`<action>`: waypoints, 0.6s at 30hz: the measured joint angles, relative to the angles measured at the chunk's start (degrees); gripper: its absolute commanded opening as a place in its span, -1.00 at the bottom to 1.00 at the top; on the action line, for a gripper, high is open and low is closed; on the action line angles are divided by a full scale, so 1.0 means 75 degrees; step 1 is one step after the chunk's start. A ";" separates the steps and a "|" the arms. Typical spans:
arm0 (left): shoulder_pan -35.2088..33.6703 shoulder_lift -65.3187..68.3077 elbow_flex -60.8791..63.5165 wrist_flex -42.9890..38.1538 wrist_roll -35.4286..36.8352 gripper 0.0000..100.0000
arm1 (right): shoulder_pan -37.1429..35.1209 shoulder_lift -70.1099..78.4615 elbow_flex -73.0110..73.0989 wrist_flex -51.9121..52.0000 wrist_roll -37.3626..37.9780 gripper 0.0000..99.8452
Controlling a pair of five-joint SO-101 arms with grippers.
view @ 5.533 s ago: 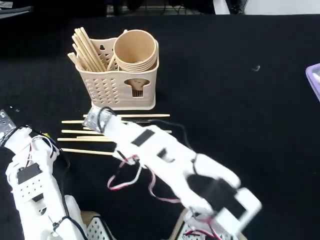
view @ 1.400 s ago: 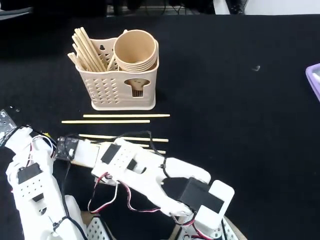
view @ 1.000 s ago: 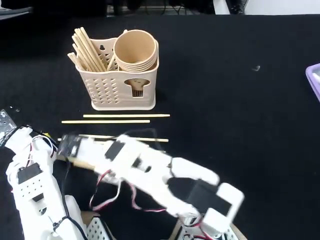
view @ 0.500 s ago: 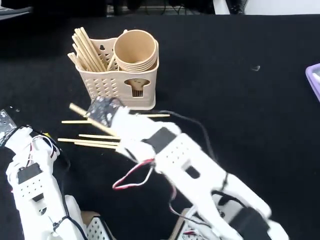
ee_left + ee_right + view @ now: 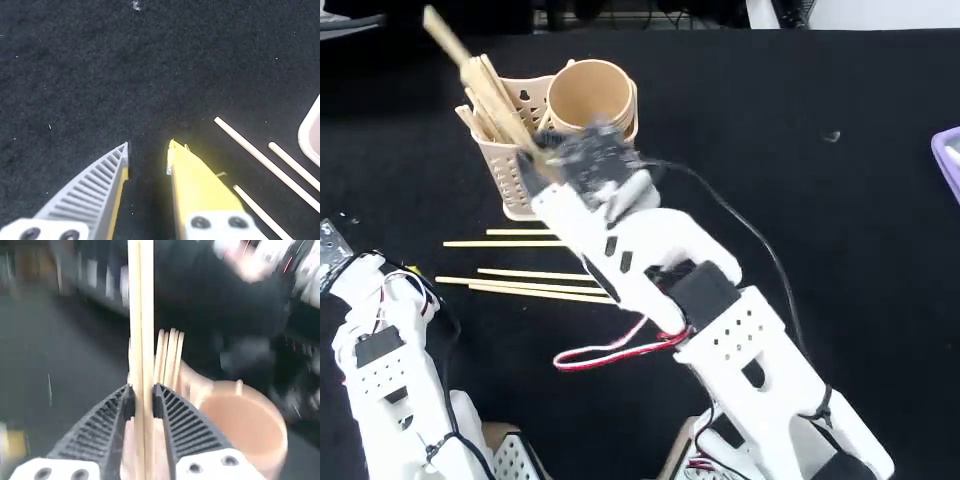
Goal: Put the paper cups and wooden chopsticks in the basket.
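The left gripper (image 5: 148, 145) hung low over the black table (image 5: 840, 230) at the near left, its jaws a narrow gap apart with nothing between them. Just beside it, several loose chopsticks (image 5: 520, 285) lay flat in rough parallel lines in front of the basket (image 5: 507, 172), partly under the right arm.

Further along, the basket stood upright with a bundle of sticks (image 5: 485, 95) leaning in its left compartment. The right gripper (image 5: 542, 158) sat at the basket's front rim, clamped on what looked like two held chopsticks (image 5: 140, 315) gripped near their lower end, so most of their length slanted up and out over the bundle. Their lower tips were hidden behind the gripper. The stacked cups (image 5: 592, 95) filled the right compartment. A purple thing (image 5: 948, 160) showed at the far right edge.

With so much stick above the grip, the pair could swing or slip on release and fall outside. If the tips caught the rim or the bundle, the light basket might tip. A low arm could also scatter the loose chopsticks beneath it.
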 measured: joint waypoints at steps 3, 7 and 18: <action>0.0000 0.0000 0.0000 0.0000 0.0000 -0.73 | 0.0000 0.0574 0.0000 -0.1688 -0.0621 -0.98; 0.0000 0.0000 0.0000 0.0000 0.0000 -0.73 | 0.0035 0.1875 -0.0375 -0.3739 -0.0633 -0.98; 0.0000 0.0000 0.0000 0.0000 0.0000 -0.73 | 0.0563 0.4618 -0.2239 -0.4548 -0.0375 -0.98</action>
